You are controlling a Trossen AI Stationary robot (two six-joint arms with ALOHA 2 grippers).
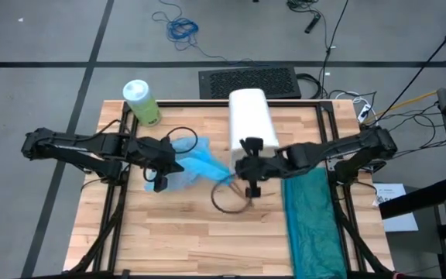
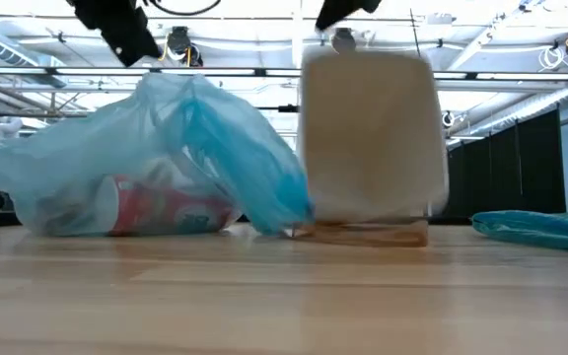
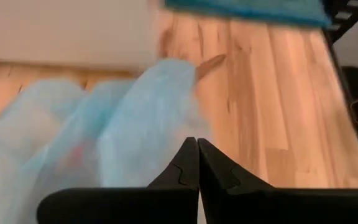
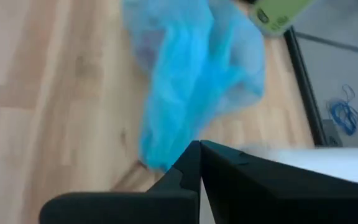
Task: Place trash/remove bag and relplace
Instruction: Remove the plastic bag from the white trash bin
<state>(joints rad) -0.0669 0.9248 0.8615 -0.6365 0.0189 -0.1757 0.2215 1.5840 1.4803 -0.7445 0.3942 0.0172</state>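
The bag [image 1: 192, 164] lies on the table [image 1: 169, 232], left of the white wastebasket [image 1: 252, 116] — long axis running left to right, its tapered end toward the right gripper [image 1: 242, 172]. Both grippers, left [image 1: 159, 167] included, are closed — both empty, held well above the bag.

Bag [image 1: 188, 164] left of wastebasket [image 1: 252, 120], bottle [image 1: 141, 101] behind.
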